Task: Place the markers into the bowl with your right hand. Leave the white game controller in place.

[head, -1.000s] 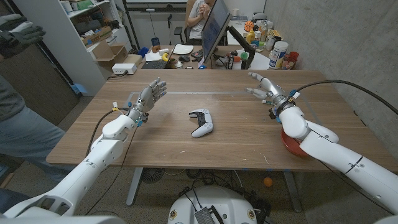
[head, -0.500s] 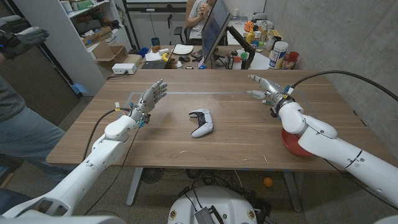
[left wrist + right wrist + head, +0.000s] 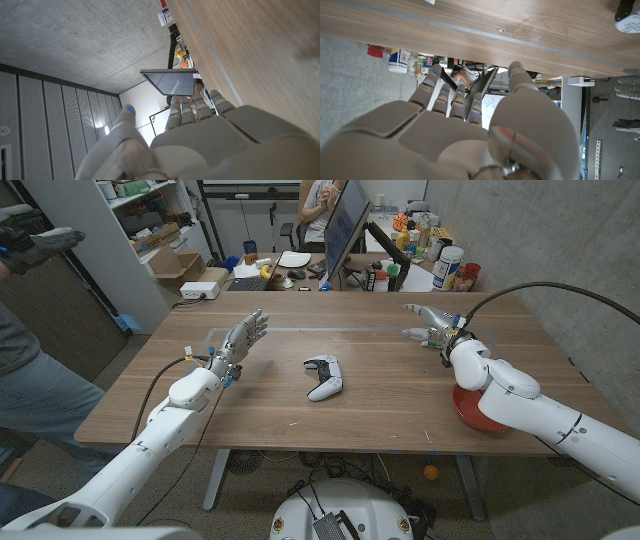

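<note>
The white game controller [image 3: 324, 377] lies near the middle of the wooden table [image 3: 300, 430]; its edge also appears in the right wrist view [image 3: 627, 9]. My right hand [image 3: 428, 323] hovers over the table's far right part, fingers spread and holding nothing; the wrist camera shows its palm [image 3: 460, 135]. A red bowl [image 3: 472, 415] sits at the near right, partly covered by my right forearm. My left hand [image 3: 243, 335] is raised on its edge left of the controller, fingers straight and apart, empty, its palm seen in the left wrist view [image 3: 200, 145].
Behind the table stands a desk with a monitor [image 3: 345, 230], with bottles and jars [image 3: 445, 268] at the far right. A seated person [image 3: 320, 205] is behind it. Another person [image 3: 25, 350] stands at the left edge beside shelves. A concrete wall runs along the right.
My right wrist has shifted slightly toward the table's far side, the hand staying open. The left hand and the controller have not moved.
</note>
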You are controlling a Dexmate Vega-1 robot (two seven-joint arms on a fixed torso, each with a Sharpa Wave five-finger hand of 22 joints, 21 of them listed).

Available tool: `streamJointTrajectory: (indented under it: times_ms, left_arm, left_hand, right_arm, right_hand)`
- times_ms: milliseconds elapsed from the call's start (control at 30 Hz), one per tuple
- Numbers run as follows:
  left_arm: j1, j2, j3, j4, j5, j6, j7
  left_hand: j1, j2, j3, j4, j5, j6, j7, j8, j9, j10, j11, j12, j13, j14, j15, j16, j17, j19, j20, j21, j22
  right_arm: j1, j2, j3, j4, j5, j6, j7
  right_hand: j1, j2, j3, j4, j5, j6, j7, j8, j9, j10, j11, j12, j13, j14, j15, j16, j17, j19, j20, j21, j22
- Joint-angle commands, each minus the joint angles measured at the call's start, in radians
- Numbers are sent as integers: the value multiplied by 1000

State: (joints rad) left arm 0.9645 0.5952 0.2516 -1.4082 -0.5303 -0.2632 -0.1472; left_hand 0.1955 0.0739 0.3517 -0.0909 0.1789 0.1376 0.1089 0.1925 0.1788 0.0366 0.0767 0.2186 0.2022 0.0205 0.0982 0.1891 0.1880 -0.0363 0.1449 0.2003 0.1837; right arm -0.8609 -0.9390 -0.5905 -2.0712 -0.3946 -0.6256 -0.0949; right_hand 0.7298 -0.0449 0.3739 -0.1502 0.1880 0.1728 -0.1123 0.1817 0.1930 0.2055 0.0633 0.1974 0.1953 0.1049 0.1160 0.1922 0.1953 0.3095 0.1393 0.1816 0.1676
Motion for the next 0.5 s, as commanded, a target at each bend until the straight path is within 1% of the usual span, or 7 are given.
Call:
streamJointTrajectory:
  times_ms: [33, 133, 167, 200, 300, 400, 500]
  left_arm:
    - [9, 1, -1, -8, -1, -5, 10]
    - [9, 0, -2, -6, -3, -7, 11]
    - [8, 0, -2, -4, -3, -8, 10]
    - [8, 0, -2, -4, -4, -8, 10]
    - [5, -2, -1, 3, -6, -8, 8]
    - [2, -2, 0, 5, -5, -8, 6]
    - [0, -2, -1, 8, -7, -7, 4]
  left_hand:
    - [0, 1, 7, -5, 4, 13, 1, 4, 3, 9, 2, 3, 2, 7, 4, 8, 2, 0, 8, 4, 3]
    - [0, 1, 7, -5, 4, 13, 0, 4, 3, 11, 2, 4, 2, 7, 3, 7, 2, 0, 8, 4, 3]
    - [0, 1, 7, -5, 4, 13, 0, 4, 3, 11, 2, 4, 2, 7, 3, 7, 2, 0, 9, 4, 3]
    - [0, 1, 7, -5, 4, 12, 0, 4, 3, 11, 2, 4, 2, 7, 3, 7, 2, 0, 9, 4, 3]
    - [0, 1, 7, -5, 4, 13, 0, 4, 3, 10, 3, 4, 2, 7, 4, 7, 2, -1, 9, 4, 3]
    - [0, 1, 7, -5, 4, 13, -1, 4, 3, 10, 2, 3, 2, 8, 3, 8, 2, -2, 11, 3, 3]
    - [0, 1, 7, -6, 4, 13, 0, 3, 3, 10, 1, 3, 2, 9, 3, 8, 2, -2, 10, 4, 3]
  right_arm:
    - [71, -21, -58, -14, -92, -114, 122]
    - [93, -20, -77, -13, -119, -138, 153]
    - [109, -20, -91, -11, -135, -150, 174]
    - [110, -19, -92, -11, -138, -152, 177]
    - [147, -11, -129, -5, -180, -190, 232]
    - [168, -4, -152, 3, -210, -209, 265]
    - [182, 0, -165, 13, -228, -215, 289]
  right_hand:
    - [1, -10, -4, -2, 7, 1, 3, 8, 1, 6, 15, 0, 1, 1, 10, 4, 3, -2, 0, 1, 3]
    - [2, -11, -3, -2, 9, 3, 8, 10, 1, 17, 14, 4, 0, 10, 14, 8, 3, 1, 2, 3, 3]
    - [2, -11, -3, -2, 9, 3, 8, 10, 1, 19, 15, 5, 0, 12, 15, 9, 3, 1, 1, 3, 3]
    - [2, -11, -3, -2, 9, 3, 9, 10, 1, 22, 15, 6, 0, 14, 15, 10, 3, 2, 2, 4, 3]
    - [4, -12, -2, -2, 10, -5, 14, 7, 1, 32, 15, 9, 0, 20, 15, 12, 3, 4, 2, 5, 3]
    - [4, -13, -2, -2, 11, -13, 16, 6, 1, 41, 18, 12, -1, 26, 13, 15, 4, 9, 14, 8, 2]
    - [3, -14, -2, -2, 12, -21, 22, 4, 1, 47, 21, 13, -1, 27, 12, 15, 4, 10, 19, 8, 2]
